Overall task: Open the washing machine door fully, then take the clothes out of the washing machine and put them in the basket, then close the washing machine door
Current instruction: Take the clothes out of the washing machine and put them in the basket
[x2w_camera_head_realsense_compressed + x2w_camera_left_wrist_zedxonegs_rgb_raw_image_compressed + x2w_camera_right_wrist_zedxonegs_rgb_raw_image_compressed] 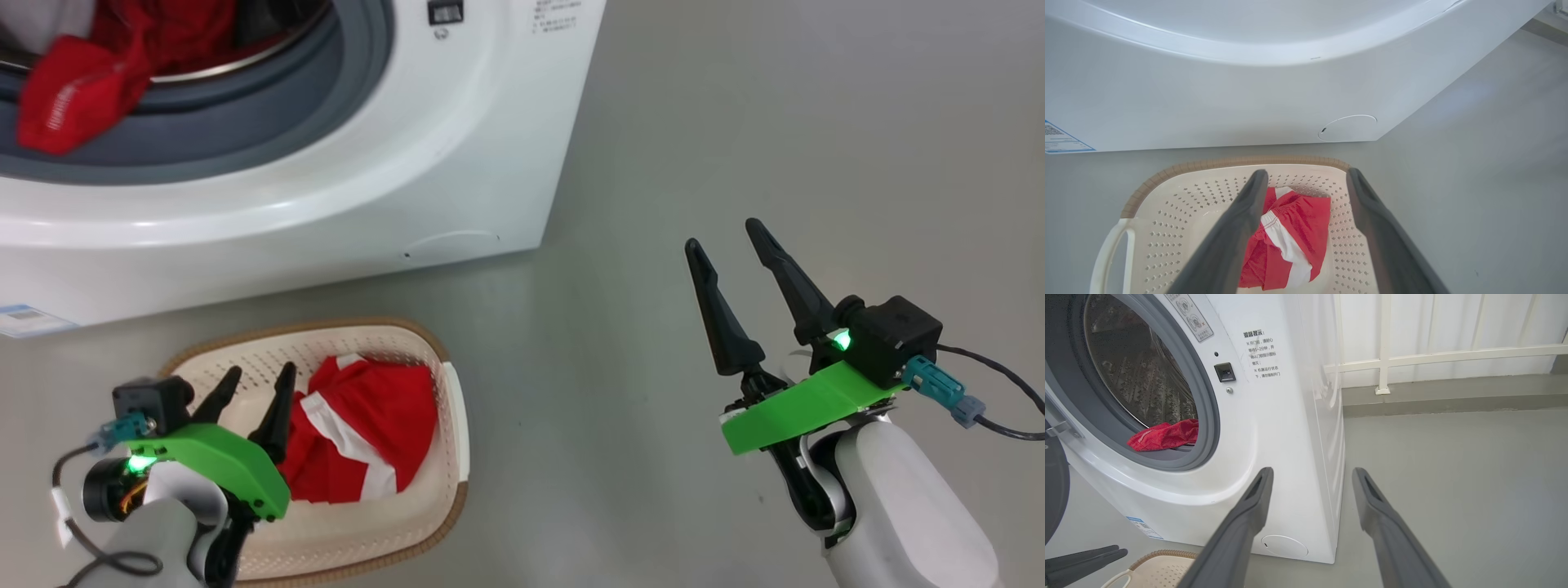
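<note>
The white washing machine stands open, its grey gasket showing. Red clothes hang out of the drum over the gasket; the right wrist view shows them as red clothes at the drum's lip. The dark edge of the door is at that view's left. On the floor in front, the cream basket holds a red garment with white bands. My left gripper hovers open over the basket, empty, the garment below its fingers. My right gripper is open over bare floor.
Grey floor stretches to the right of the machine. A small round flap and a blue label mark the machine's lower front. A white railing and a low kerb run along the back wall.
</note>
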